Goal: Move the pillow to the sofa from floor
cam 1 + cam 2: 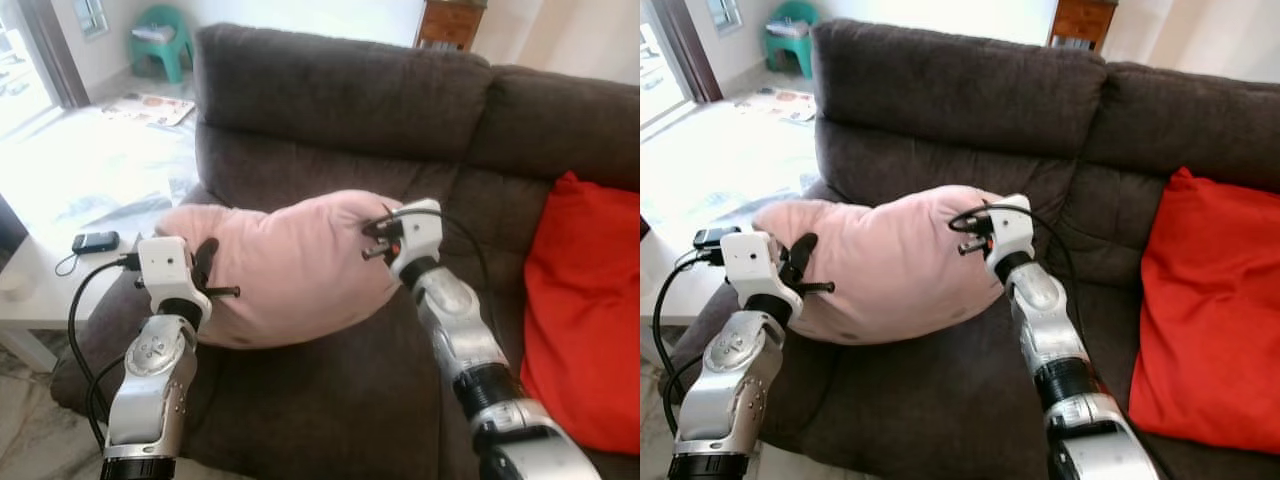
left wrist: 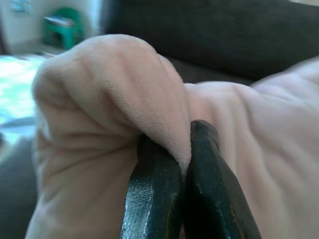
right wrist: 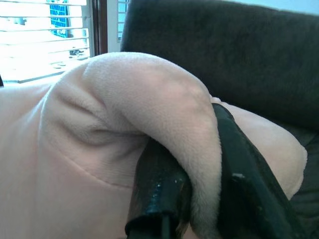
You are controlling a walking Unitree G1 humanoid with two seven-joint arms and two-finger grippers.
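A pale pink pillow is held over the seat of the dark brown sofa, its underside close to or resting on the cushion. My left gripper is shut on the pillow's left corner; a fold of pink plush is pinched between its black fingers. At the pillow's right corner my right gripper is also shut on the fabric, which bulges between its fingers.
A red cushion leans on the sofa's right side. Left of the sofa stands a white side table with a black device and cable. Farther back are a green stool and a wooden cabinet.
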